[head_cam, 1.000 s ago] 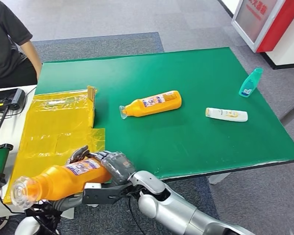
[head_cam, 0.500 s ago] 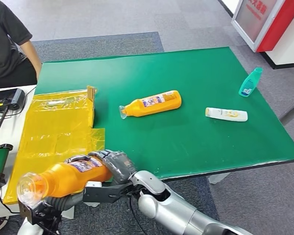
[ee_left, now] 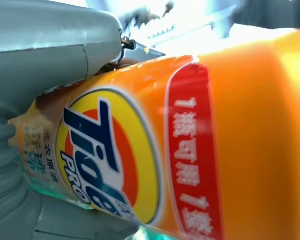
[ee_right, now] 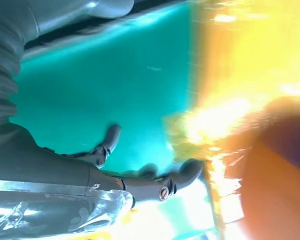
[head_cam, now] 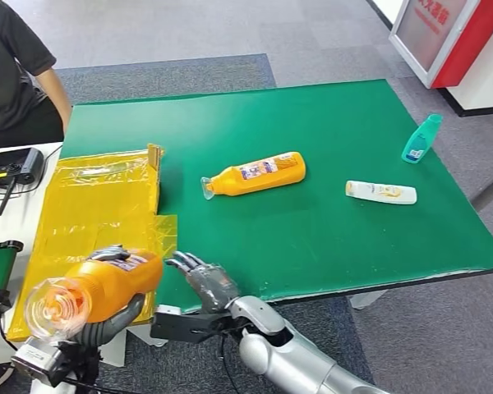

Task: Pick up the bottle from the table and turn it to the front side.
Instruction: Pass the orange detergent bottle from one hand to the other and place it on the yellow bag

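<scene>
I count two orange plastic detergent bottles. One orange bottle with a clear cap (head_cam: 101, 289) sits at lower left of the head view, gripped in my left hand (head_cam: 101, 327), cap toward the camera, over the flat cardboard covered in yellow tape. The other orange bottle (head_cam: 255, 174) lies flat mid-frame on the green table (head_cam: 306, 238). Two more bottles are at right: a white tube-shaped one (head_cam: 381, 192) lying flat and a small teal one (head_cam: 421, 138) standing upright. My right hand (head_cam: 204, 277) hangs just beside the held bottle's base, fingers spread, holding nothing. The left wrist view adds the held bottle's (ee_left: 201, 150) round blue-and-yellow logo label and red strip, pressed against the grey thumb (ee_left: 54, 40). The right wrist view shows dark fingertips (ee_right: 186, 172) apart over green.
</scene>
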